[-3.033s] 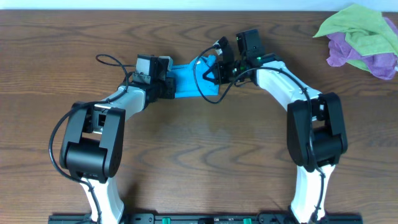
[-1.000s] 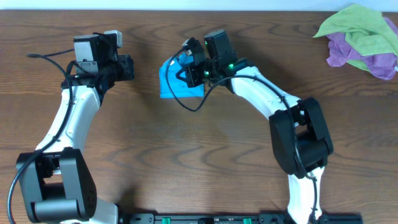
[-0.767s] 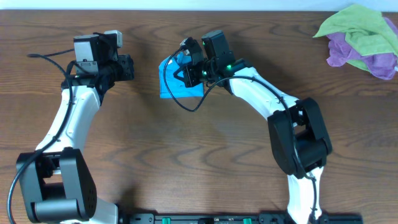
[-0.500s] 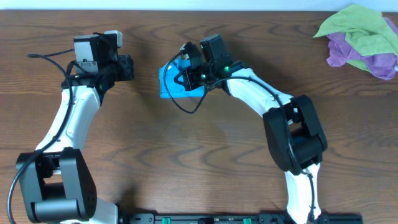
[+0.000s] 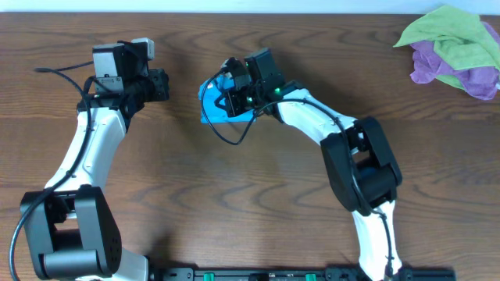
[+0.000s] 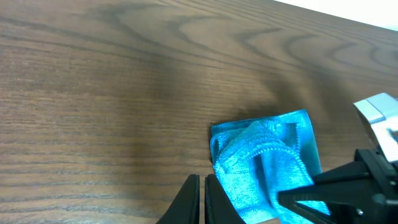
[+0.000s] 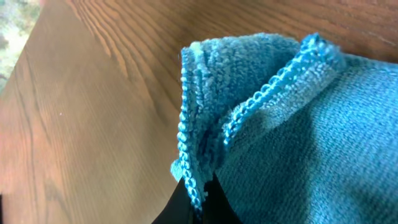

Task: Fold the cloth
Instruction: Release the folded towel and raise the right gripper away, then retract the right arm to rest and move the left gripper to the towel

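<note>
Right hand [image 5: 229, 84], at the end of an arm reaching far forward over the table [image 5: 234, 195], is pinched shut on a stitched edge of the cloth [image 5: 209, 105], which lies folded beneath it. Left hand [image 5: 162, 84] hovers closed and empty, apart to the cloth's left.

White links [image 5: 90, 152], black joints [image 5: 367, 168], black cables [image 5: 58, 69]; green light [image 5: 251, 91], possibly LED.
</note>
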Controlling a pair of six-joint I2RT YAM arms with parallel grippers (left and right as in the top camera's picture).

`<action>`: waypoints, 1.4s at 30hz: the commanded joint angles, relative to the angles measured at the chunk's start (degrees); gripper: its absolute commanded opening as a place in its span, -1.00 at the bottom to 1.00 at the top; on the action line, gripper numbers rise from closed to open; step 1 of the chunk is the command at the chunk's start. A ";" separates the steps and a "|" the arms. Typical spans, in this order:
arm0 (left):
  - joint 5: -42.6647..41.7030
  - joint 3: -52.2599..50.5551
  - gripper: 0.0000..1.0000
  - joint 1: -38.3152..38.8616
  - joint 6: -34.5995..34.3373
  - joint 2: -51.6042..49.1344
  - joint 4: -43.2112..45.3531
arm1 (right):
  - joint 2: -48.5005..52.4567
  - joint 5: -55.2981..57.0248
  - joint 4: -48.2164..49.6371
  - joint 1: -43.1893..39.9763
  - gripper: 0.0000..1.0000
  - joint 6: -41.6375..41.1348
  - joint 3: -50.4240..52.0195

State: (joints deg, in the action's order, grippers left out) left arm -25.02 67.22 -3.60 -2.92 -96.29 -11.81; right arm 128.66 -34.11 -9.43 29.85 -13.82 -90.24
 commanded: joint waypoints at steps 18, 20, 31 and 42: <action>-0.52 1.29 -0.88 -0.13 0.83 0.83 -0.11 | 1.77 0.50 3.91 0.66 0.78 -2.75 -1.18; -0.52 1.29 -0.88 -0.13 0.83 0.83 0.00 | 1.77 -0.28 4.46 0.66 0.85 -3.10 -1.20; -0.07 1.25 -0.88 -0.39 1.70 0.81 -0.50 | 1.75 -3.85 -1.01 -3.91 0.99 -4.24 -10.25; -3.72 0.96 -0.24 -2.43 1.99 -0.15 -5.79 | 0.57 18.88 -49.51 -9.27 0.99 13.75 -33.33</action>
State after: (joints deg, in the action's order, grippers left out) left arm -26.85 67.22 -6.13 -1.56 -96.31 -16.88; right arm 129.93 -24.84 -55.13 20.27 -6.31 -120.09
